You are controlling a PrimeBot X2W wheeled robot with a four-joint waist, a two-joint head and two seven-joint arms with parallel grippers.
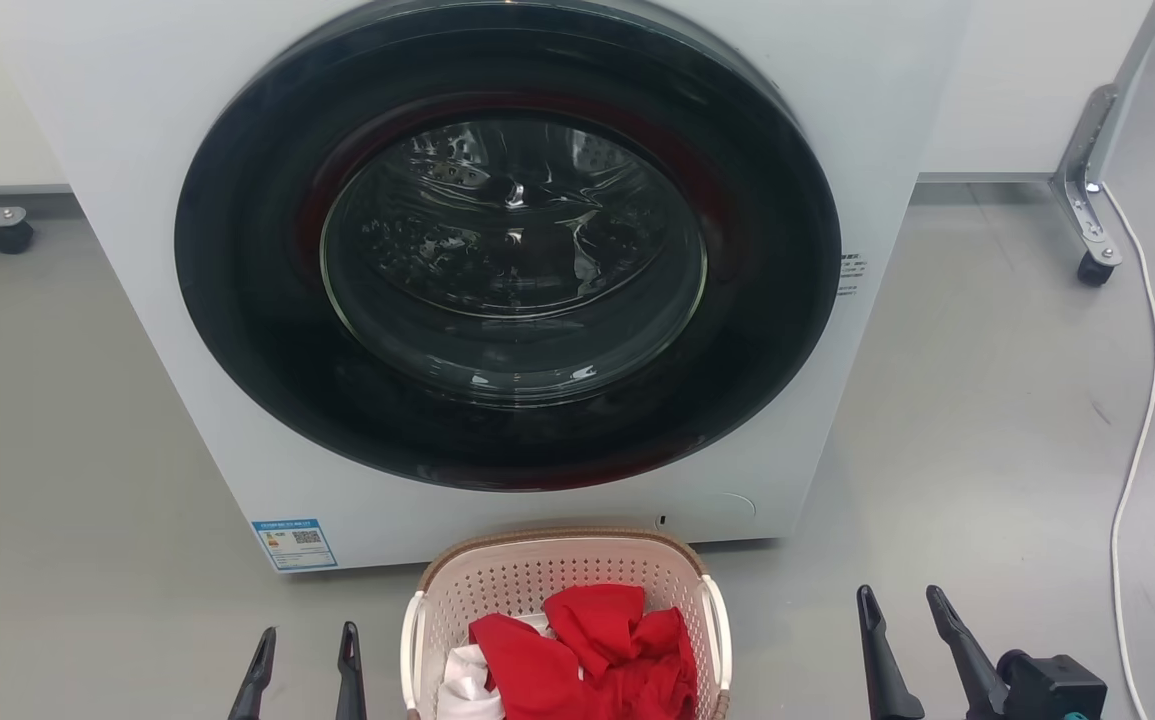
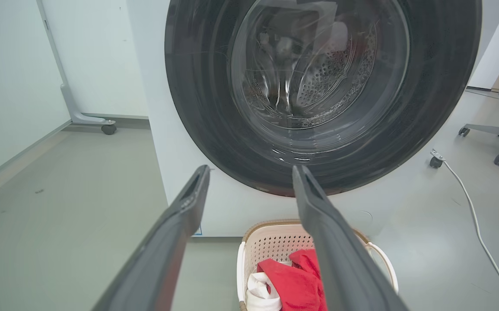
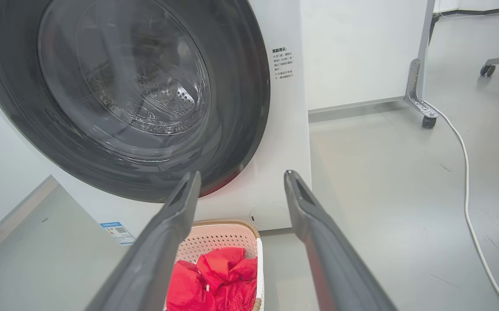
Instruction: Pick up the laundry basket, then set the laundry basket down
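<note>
Noting laundry basket (image 1: 527, 585) sitting on floor (image 1: 987, 450) just before washing machine (image 1: 117, 200), left gripper (image 1: 307, 632) and right gripper (image 1: 901, 595) flanking it, spread and empty; judging any lopsided lift as risking tilt, spilling red garments (image 1: 587, 640).

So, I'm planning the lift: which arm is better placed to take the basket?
Left, probably. In the head view the left tool, open, sits close beside the basket at its left handle; the right tool, also open, stands farther out from the right handle.
</note>
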